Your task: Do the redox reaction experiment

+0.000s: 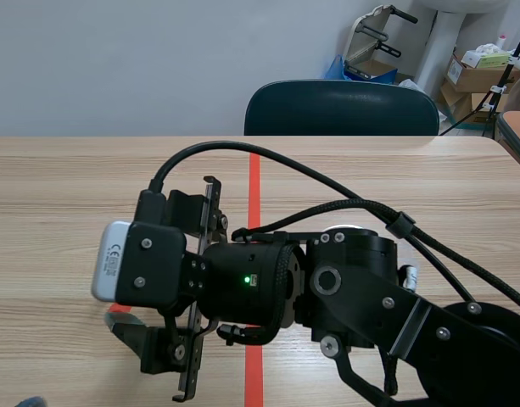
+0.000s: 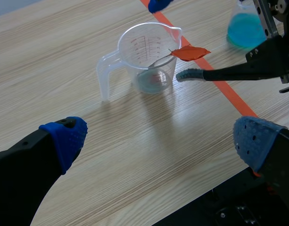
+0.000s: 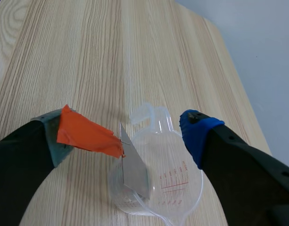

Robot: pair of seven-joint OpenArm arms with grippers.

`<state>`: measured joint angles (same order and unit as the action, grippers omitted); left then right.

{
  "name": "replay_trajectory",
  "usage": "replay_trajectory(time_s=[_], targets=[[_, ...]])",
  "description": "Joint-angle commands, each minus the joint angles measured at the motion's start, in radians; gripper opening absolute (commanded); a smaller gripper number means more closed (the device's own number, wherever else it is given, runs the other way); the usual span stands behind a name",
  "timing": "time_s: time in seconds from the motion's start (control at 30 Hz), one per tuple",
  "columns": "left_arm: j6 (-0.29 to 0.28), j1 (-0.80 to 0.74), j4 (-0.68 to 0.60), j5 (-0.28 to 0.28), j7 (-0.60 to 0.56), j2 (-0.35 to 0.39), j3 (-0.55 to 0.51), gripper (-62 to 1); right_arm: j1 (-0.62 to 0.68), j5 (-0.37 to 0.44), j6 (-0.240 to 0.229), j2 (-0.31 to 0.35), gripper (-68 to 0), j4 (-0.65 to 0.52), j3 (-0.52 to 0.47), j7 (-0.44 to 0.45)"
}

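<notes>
A clear plastic measuring cup (image 2: 149,56) with a handle stands ahead of my open left gripper (image 2: 161,141). A thin metal strip (image 3: 132,172) leans inside the cup (image 3: 177,188), with an orange tape tag (image 3: 87,134) at its upper end. My right gripper (image 3: 127,129) hangs over the cup, open, with the tag against its grey-green left pad (image 3: 52,136). From the left wrist view that tag (image 2: 189,52) lies just above the same finger (image 2: 189,74). The scene view is filled by the right arm (image 1: 353,280), reaching past the middle; the cup is hidden there.
A flask of blue liquid (image 2: 245,28) stands beyond the orange tape line (image 2: 229,92), close to the right arm. A dark chair (image 1: 340,108) stands at the table's far edge, with cardboard boxes (image 1: 476,72) behind it. Bare wood lies around the cup.
</notes>
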<state>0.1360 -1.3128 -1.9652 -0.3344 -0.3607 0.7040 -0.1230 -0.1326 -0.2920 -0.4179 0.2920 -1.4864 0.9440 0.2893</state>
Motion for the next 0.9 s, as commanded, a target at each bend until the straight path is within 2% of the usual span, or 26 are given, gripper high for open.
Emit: replay_trajectory(time_s=[0.0,0.1,0.23,0.4,0.6,0.87], targets=[[0.005,0.003,-0.014,-0.002,-0.015,-0.003,-0.003,1.4,-0.015,0.007,0.010,0.004,-31.2,-0.022,-0.008,0.016],[0.004,0.003,-0.014,-0.002,-0.014,-0.003,-0.003,1.4,-0.015,0.007,0.011,0.005,-38.9,-0.036,-0.008,0.009],[0.004,0.003,-0.014,-0.002,-0.014,-0.003,-0.003,1.4,-0.014,0.007,0.011,0.007,-52.6,-0.074,-0.014,-0.028],[0.004,0.003,-0.014,-0.002,-0.017,-0.003,-0.003,1.4,-0.014,0.009,0.010,0.053,-67.2,-0.158,-0.016,-0.052],[0.003,0.018,-0.014,-0.002,-0.013,-0.003,-0.003,1.4,-0.014,0.107,0.010,0.088,-66.9,-0.246,-0.035,-0.098],[0.004,0.019,-0.014,-0.002,-0.013,-0.003,-0.003,1.4,-0.033,0.324,0.006,0.085,-66.9,-0.280,-0.107,-0.215]])
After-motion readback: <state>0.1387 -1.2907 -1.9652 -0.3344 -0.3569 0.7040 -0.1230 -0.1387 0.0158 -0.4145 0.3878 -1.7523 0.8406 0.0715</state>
